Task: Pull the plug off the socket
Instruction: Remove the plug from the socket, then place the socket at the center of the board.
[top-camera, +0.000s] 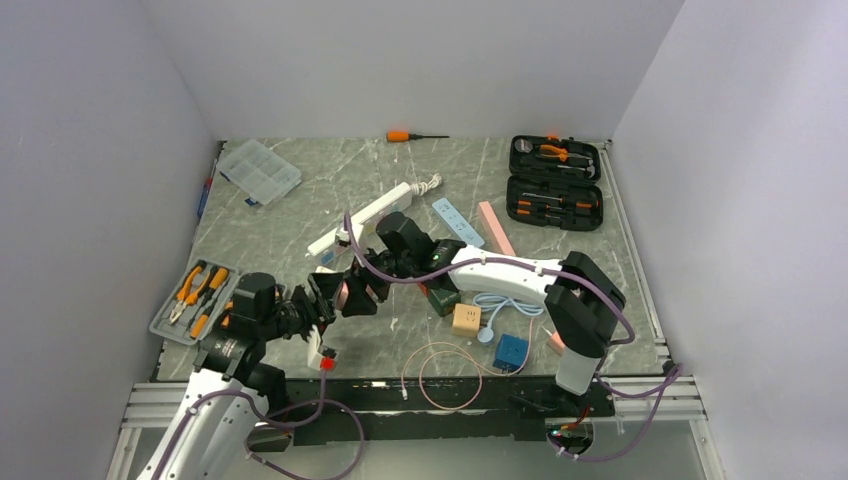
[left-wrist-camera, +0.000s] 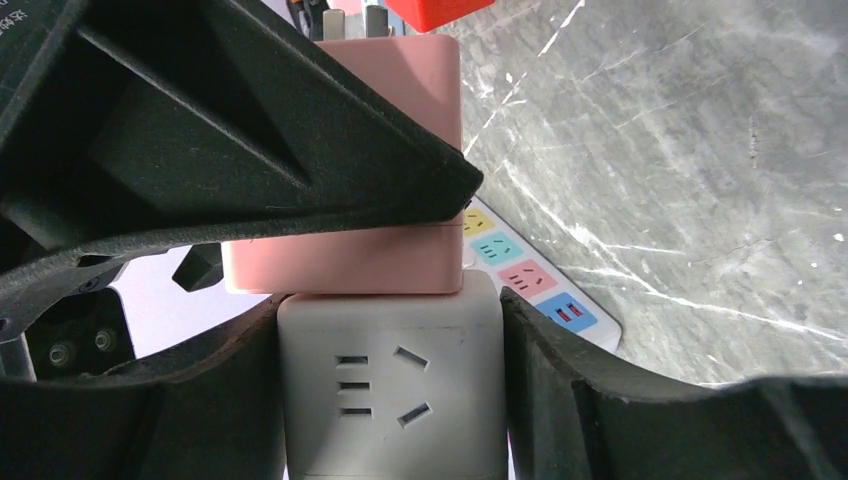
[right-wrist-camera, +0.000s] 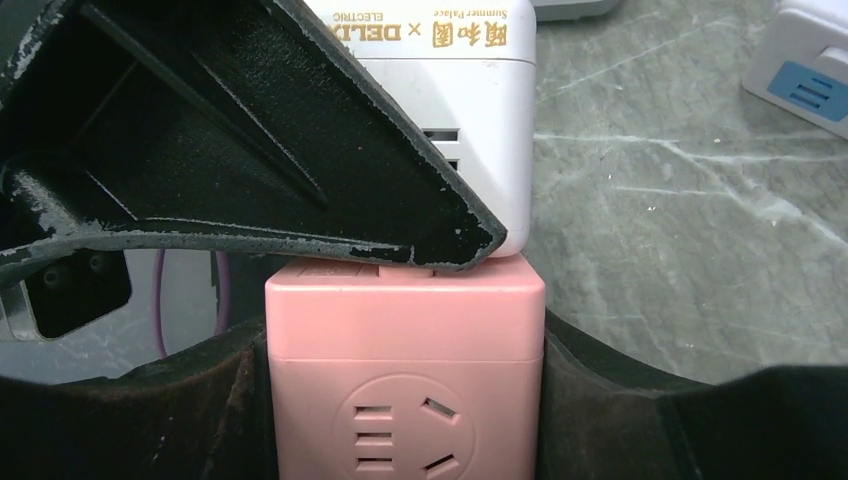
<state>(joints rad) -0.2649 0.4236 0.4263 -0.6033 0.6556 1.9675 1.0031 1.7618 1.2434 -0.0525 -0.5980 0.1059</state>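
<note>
A pink cube adapter and a white cube socket are pressed face to face, held above the table between the two arms. My left gripper is shut on the white cube, one finger on each side. My right gripper is shut on the pink cube in the same way. In the right wrist view the white cube sits just beyond the pink one. In the left wrist view the pink cube sits just beyond the white one. The join between them is partly hidden by the fingers.
On the table are a white power strip, a light blue strip, a pink strip, tan, blue and green cubes, a cable loop, a pliers tray, a tool case and a clear box.
</note>
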